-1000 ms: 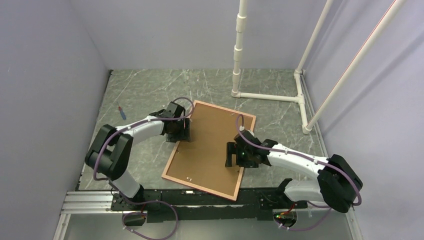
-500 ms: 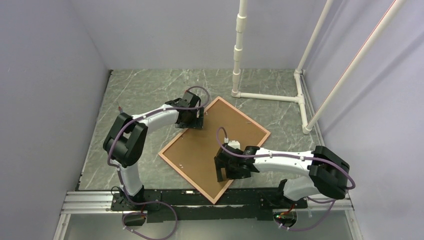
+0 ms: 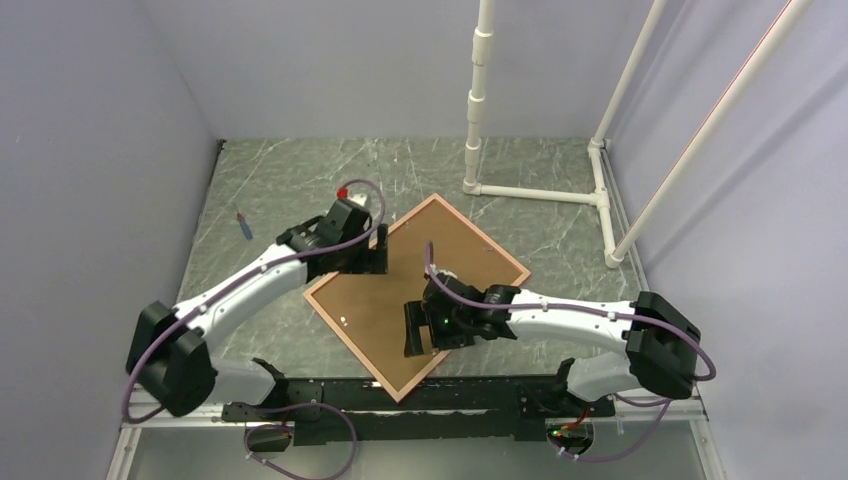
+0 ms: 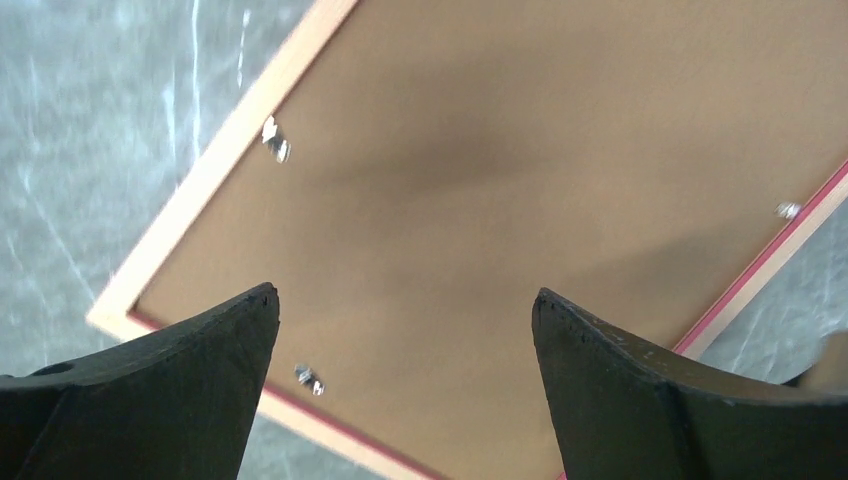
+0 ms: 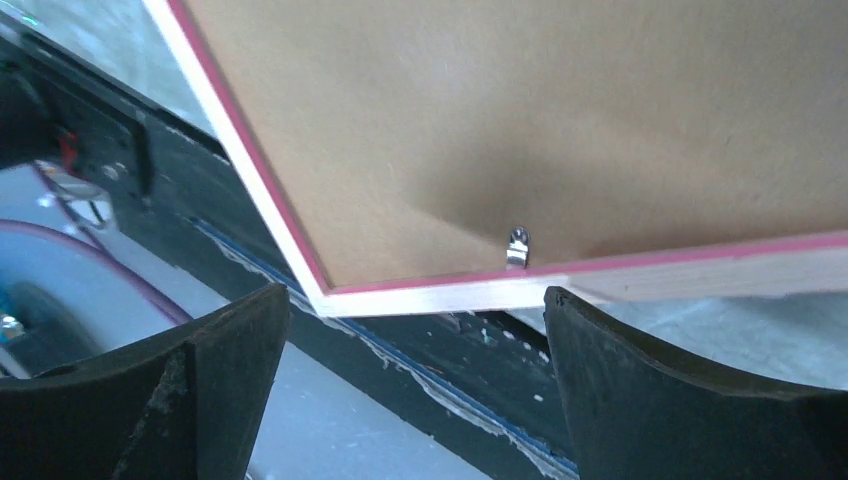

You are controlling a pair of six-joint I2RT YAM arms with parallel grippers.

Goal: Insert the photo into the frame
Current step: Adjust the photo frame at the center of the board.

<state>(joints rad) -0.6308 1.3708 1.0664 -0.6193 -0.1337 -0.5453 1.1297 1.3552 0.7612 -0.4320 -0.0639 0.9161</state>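
Left gripper: black fingers spread wide, empty, over the far-left long edge of the thin rectangular frame with reddish-pink wooden edges. The frame lies back-up on the grey-green marbled table, long axis near-left to far-right. A plain brown backing board fills it, and the photo is not visible. Right gripper: equally wide, empty, above the near corner.
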